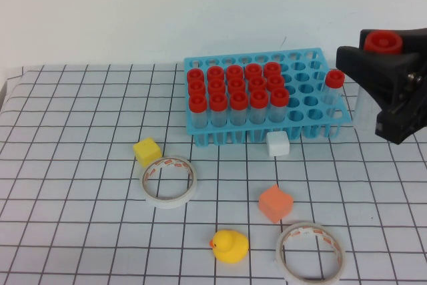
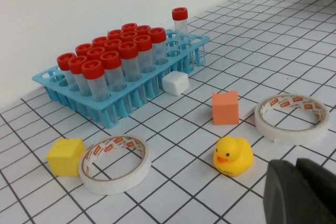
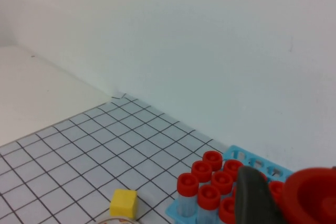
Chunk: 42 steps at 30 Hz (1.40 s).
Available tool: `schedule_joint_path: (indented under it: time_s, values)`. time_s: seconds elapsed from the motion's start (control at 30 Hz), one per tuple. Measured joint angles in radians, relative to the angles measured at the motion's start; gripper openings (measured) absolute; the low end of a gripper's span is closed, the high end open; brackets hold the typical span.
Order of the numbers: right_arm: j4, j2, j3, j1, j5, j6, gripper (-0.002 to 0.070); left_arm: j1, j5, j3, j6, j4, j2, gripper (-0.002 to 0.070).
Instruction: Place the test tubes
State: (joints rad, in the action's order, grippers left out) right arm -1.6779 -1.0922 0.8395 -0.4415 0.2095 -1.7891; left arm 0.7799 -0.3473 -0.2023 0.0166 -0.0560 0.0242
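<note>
Where the held tube (image 1: 382, 40) is: in the air off the right end of the rack (image 1: 310, 123), upright with its red cap on top, not yet over any hole.
Right tool (image 1: 387, 71): clamped on that tube just below the cap, jaws partly apart around it. You probably hold it this high so the clear lower end is free to enter a hole.
Rack: blue, at the back of the counter (image 1: 67, 165). Fifteen capped tubes (image 1: 236, 98) fill its left part in three rows of five, so the open holes lie on the side nearest your right tool.
Lone tube (image 1: 333, 85): stands alone at the rack's right end, between the held tube and the empty holes. It looks the likeliest thing to clip, so come in from above.
White cube (image 1: 277, 144): just beside the rack's front, low and out of the path.
Yellow cube (image 1: 147, 151), orange cube (image 1: 275, 203), duck (image 1: 230, 245), tape rolls (image 1: 170, 199) (image 1: 313, 230): scattered in front, well apart from the open holes, so no obstacle.
Left tool (image 2: 299, 192): closed on nothing, out of the high view, clear of your work.
</note>
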Motion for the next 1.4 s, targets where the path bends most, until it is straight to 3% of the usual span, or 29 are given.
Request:
schedule_joint_path:
  time_s: [0.17, 0.23, 0.3, 0.43, 0.53, 0.63, 0.7, 0.8, 0.97, 1.4]
  values:
    - [0.007, 0.000, 0.000, 0.000, -0.016, 0.001, 0.0263, 0.000, 0.000, 0.000, 0.000, 0.000, 0.000, 0.0000]
    - [0.099, 0.000, 0.002, 0.000, -0.039, 0.093, 0.0263, 0.000, 0.000, 0.000, 0.000, 0.000, 0.000, 0.0000]
    - [0.315, -0.008, 0.016, 0.000, -0.057, 0.361, 0.0263, 0.000, 0.000, 0.000, 0.000, -0.002, 0.000, 0.0000]
    - [0.893, -0.053, 0.054, -0.002, -0.144, 1.078, 0.0263, 0.000, 0.000, 0.000, 0.000, -0.002, 0.000, 0.0000]
    - [1.249, -0.110, 0.056, -0.002, -0.233, 1.486, 0.0263, 0.000, 0.000, 0.000, 0.000, -0.002, 0.000, 0.0000]
    - [1.529, -0.187, 0.060, -0.002, -0.329, 1.781, 0.0263, 0.000, 0.000, 0.000, 0.000, -0.002, 0.000, 0.0000]
    - [1.661, -0.248, 0.060, -0.002, -0.398, 1.890, 0.0263, 0.000, 0.000, 0.000, -0.002, -0.002, 0.000, 0.0000]
    - [1.787, -0.335, 0.062, -0.002, -0.524, 1.960, 0.0263, 0.000, 0.000, 0.000, -0.002, -0.002, 0.000, 0.0000]
    - [1.839, -0.461, 0.096, -0.002, -0.678, 1.940, 0.0263, 0.000, 0.000, 0.000, -0.002, -0.002, 0.000, 0.0000]
    - [1.807, -0.731, 0.291, 0.029, -0.707, 1.859, 0.0263, 0.000, 0.000, 0.000, -0.002, -0.002, 0.000, 0.0000]
